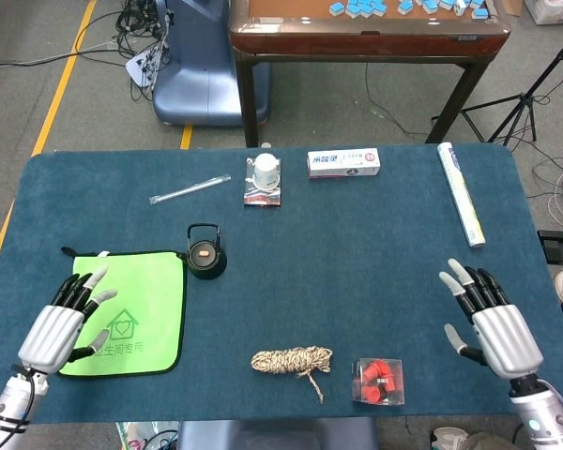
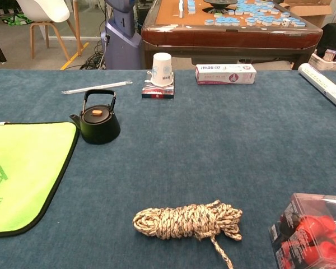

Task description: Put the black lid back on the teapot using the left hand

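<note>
1. Head view: the left hand [image 1: 61,323] sits palm-down with fingers spread wide and nothing in it, hovering over the near-left edge of a flat green cloth [image 1: 136,314].
2. One small round black teapot [image 1: 205,259] stands upright, ahead and to the right of that hand, just past the cloth's far corner. Its lid [image 2: 97,112], with an orange knob, is seated on top; the wire handle stands up.
3. The right hand [image 1: 495,325] is also open and empty. Off to its left: one clear box of red bits [image 1: 378,380] and one coil of braided rope [image 1: 292,360].
4. Chest view shows neither hand.
</note>
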Controlling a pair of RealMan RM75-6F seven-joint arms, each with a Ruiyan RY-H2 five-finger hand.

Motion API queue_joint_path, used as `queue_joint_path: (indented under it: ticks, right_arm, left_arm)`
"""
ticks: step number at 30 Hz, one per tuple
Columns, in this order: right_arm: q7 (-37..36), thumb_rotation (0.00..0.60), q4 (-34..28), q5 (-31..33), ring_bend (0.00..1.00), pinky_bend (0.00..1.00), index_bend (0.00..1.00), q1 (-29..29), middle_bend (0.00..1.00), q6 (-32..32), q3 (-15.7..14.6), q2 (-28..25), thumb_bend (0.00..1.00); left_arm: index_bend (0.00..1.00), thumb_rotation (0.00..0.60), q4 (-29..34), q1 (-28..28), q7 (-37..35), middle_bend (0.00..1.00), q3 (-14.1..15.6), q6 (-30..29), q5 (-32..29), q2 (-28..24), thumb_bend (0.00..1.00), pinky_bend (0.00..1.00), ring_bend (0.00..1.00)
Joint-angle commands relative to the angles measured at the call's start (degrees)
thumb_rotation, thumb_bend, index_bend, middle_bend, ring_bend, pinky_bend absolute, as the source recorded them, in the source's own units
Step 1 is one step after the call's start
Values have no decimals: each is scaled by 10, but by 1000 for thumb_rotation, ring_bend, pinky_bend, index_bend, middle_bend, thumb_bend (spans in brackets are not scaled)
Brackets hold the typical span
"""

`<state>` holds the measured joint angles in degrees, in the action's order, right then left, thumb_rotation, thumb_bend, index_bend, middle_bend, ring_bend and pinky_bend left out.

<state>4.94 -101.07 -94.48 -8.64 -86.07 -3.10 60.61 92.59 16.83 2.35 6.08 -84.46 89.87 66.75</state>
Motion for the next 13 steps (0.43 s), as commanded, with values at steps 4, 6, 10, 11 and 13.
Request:
queue_joint_path:
  ticks: [4,6,10,11,13]
  right_arm:
    - [-28,600,53,-30,0,0,4,42,0,-49,-21,22,412]
    - [-29,600,56,-36,0,0,5,49,0,-57,-24,17,412]
    - [-35,600,54,-42,0,0,5,57,0,-63,-27,9,412]
    - [-37,600,55,-43,0,0,5,59,0,-64,-27,7,412]
    - [-42,600,60,-44,0,0,4,61,0,-66,-27,7,412]
  left_arm:
    - [222,600,-18,-26,-2,0,2,-20,13,14,331,0,0]
    - [222,600,-19,-30,-1,0,0,-20,14,14,330,0,0]
    - [222,600,-8,-30,20,0,-9,-10,8,13,331,0,0]
    - [222,600,-2,-30,29,0,-12,-7,6,13,330,0,0]
    - [222,600,7,-31,41,0,-14,-5,7,11,330,0,0]
